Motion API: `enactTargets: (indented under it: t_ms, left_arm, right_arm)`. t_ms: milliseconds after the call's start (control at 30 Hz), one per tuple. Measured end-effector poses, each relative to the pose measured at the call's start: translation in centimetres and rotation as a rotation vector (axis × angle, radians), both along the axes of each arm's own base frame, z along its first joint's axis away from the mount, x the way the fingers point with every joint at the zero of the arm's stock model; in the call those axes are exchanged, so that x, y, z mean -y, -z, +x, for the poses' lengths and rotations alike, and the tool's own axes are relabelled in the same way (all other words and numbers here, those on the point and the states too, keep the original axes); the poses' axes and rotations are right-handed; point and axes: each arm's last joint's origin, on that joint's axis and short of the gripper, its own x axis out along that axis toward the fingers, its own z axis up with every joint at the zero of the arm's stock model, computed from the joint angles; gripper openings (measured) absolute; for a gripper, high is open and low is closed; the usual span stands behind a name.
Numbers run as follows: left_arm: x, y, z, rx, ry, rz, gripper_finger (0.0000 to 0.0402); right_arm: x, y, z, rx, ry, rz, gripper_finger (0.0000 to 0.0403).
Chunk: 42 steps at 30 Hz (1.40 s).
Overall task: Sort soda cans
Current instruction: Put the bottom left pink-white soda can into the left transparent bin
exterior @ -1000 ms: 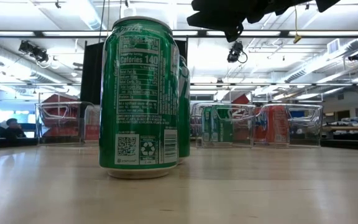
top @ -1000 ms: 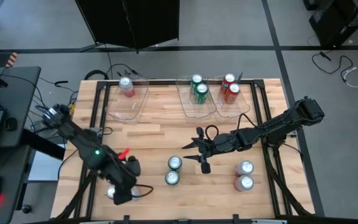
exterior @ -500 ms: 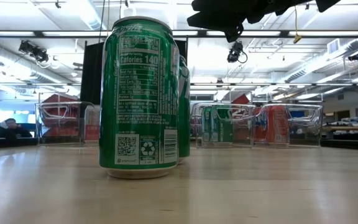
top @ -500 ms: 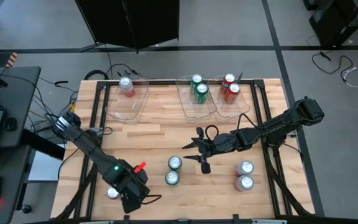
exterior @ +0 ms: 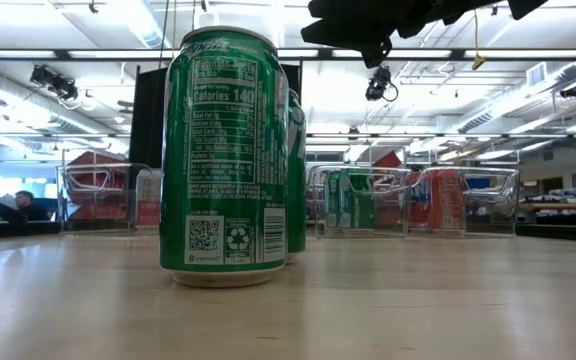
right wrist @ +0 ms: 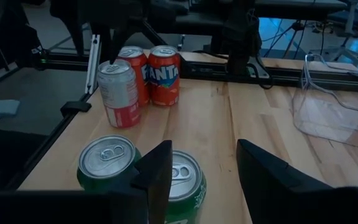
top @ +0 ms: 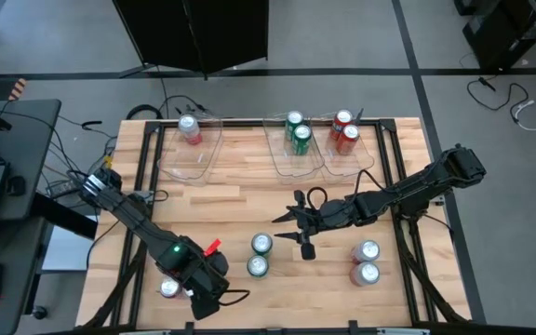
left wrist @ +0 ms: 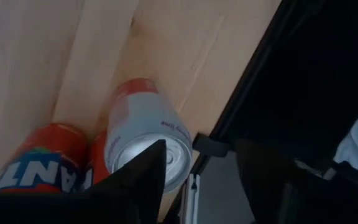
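Note:
My left gripper (left wrist: 204, 152) is open at the table's near left corner (top: 203, 294), pointing steeply down. One of its fingers stands over the top of a silver-white soda can (left wrist: 143, 140); the other is past the table's edge. Two orange-red cans (right wrist: 156, 73) stand against that can. My right gripper (right wrist: 204, 148) hangs open above two green cans (top: 260, 255) at mid-table, clear of them. Two more cans (top: 367, 261) stand at the near right. My left gripper comes at the silver-white can from above. One fingertip (left wrist: 157, 155) stands at the can's top rim (left wrist: 166, 163), and the can stands upright on the table. Whether the finger touches it I cannot tell.
Three clear bins line the far edge: the left one (top: 194, 154) holds one can, the middle one (top: 296, 160) two green, the right one (top: 356, 154) two red. A black frame rail (left wrist: 241, 106) runs along the table's edge beside the left gripper.
My left gripper has gone down and toward the table's near edge, a little to the right, coming over the cans at the near left corner. The cans have not moved.

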Motion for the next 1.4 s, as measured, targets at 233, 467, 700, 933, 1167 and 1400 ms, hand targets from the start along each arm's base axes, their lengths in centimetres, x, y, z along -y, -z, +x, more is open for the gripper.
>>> enactTargets:
  t_ms: [233,467,700,933,1167,1400]
  left_arm:
    - [0.5,-0.1,-0.1,-0.014,0.017,-0.06,0.0154]
    - [0.9,-0.1,-0.4,-0.013,0.033,-0.059,0.0201]
    - [0.8,0.0,-0.6,-0.026,0.013,-0.03,0.028]
    - [0.3,0.2,-1.2,-0.089,0.002,0.03,0.0341]
    - [0.1,0.3,-1.4,-0.068,-0.006,0.09,0.0368]
    - [0.8,0.8,-1.5,-0.07,0.013,0.108,0.0376]
  right_arm:
    - [0.0,0.0,0.0,0.0,0.0,0.002,0.0167]
    - [0.0,0.0,0.0,0.0,0.0,0.002,0.0169]
    - [0.0,0.0,0.0,0.0,0.0,0.002,0.017]
    - [0.0,0.0,0.0,0.0,0.0,0.002,0.017]
    - [0.0,0.0,0.0,0.0,0.0,0.002,0.017]
    - [0.0,0.0,0.0,0.0,0.0,0.002,0.017]
